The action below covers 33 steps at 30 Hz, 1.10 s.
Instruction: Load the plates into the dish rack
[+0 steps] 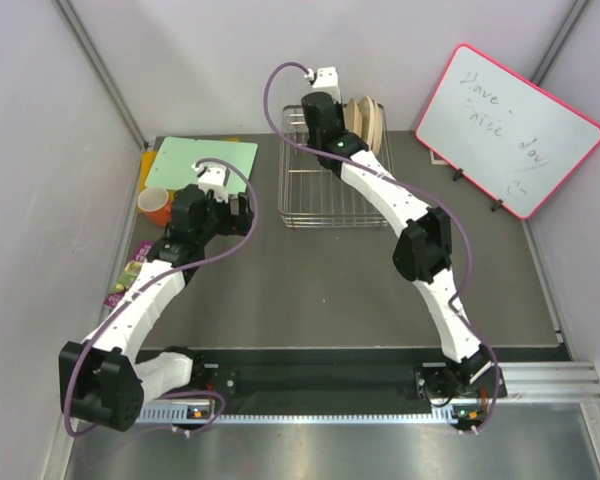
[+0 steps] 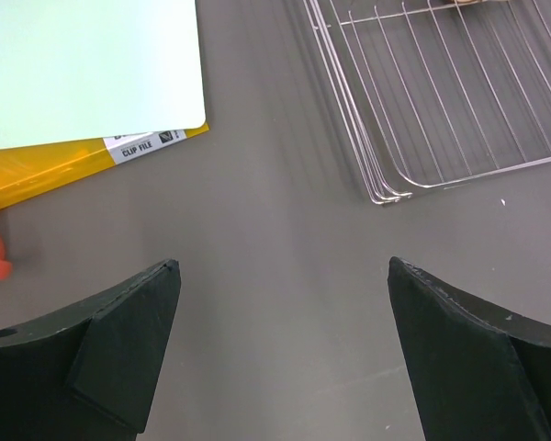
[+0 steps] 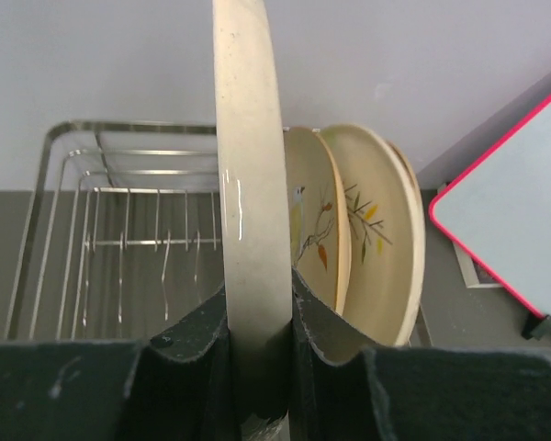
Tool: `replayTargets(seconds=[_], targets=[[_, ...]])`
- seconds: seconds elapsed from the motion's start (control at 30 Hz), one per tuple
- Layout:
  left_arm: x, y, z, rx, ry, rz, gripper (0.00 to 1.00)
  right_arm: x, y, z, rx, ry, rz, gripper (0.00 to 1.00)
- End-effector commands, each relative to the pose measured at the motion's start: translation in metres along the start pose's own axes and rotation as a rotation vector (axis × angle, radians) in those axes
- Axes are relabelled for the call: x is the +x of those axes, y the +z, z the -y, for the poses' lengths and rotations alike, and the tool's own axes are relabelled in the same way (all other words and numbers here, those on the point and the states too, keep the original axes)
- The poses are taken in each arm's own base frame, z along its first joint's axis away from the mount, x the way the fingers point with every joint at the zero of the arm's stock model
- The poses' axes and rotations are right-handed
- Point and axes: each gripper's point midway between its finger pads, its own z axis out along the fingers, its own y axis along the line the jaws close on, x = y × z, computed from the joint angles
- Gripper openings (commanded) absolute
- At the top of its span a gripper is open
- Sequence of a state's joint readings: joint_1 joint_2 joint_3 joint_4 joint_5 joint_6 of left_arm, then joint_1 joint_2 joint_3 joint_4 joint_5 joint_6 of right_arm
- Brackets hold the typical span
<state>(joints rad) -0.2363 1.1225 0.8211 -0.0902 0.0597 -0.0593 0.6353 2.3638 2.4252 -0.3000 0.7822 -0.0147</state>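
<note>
My right gripper (image 3: 257, 312) is shut on the rim of a cream plate (image 3: 250, 184), held upright and edge-on over the silver wire dish rack (image 3: 119, 211). Right of it, other cream plates (image 3: 376, 239) with twig and bird motifs stand on edge in the rack. In the top view the right gripper (image 1: 325, 118) is at the rack's far end beside the standing plates (image 1: 368, 122), over the dish rack (image 1: 320, 195). My left gripper (image 2: 283, 303) is open and empty above the bare grey table, left of the rack's near corner (image 2: 390, 188). It also shows in the top view (image 1: 242, 208).
A pale green sheet (image 1: 202, 160) on a yellow clip file (image 2: 55, 170) lies at the back left. An orange cup (image 1: 156, 205) and snack packets (image 1: 128, 278) sit at the left edge. A pink-framed whiteboard (image 1: 510, 128) stands at the back right.
</note>
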Motion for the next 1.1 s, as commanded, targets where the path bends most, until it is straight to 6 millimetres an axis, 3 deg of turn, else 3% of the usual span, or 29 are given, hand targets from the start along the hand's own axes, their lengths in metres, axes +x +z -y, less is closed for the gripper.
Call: replayTargets(seconds=[0.0,0.3,0.63,0.73,0.9,1.0,1.03,1.07], targets=[[-0.004,0.006,0.002,0.010,-0.012,0.032,0.99,-0.070,-0.001,0.021,0.000,0.207,0.157,0.00],[0.004,0.016,0.002,0.015,-0.015,0.002,0.99,-0.052,0.015,0.025,0.023,0.186,0.127,0.00],[0.013,0.018,0.000,0.006,-0.010,-0.031,0.99,0.001,0.032,-0.009,-0.065,0.159,0.027,0.00],[0.017,0.018,0.000,0.003,-0.007,-0.043,0.99,0.006,0.036,-0.013,-0.063,0.150,0.030,0.00],[0.017,0.018,0.000,0.008,-0.007,-0.046,0.99,0.004,0.040,-0.001,-0.006,0.132,0.050,0.00],[0.015,0.018,0.001,0.013,-0.012,-0.042,0.99,-0.019,0.032,0.006,-0.005,0.121,0.091,0.21],[0.014,0.019,0.002,0.018,-0.014,-0.036,0.99,-0.039,0.021,0.009,-0.013,0.146,0.122,0.30],[0.012,0.019,0.003,0.023,-0.017,-0.029,0.99,-0.054,0.014,0.013,-0.015,0.138,0.151,0.33]])
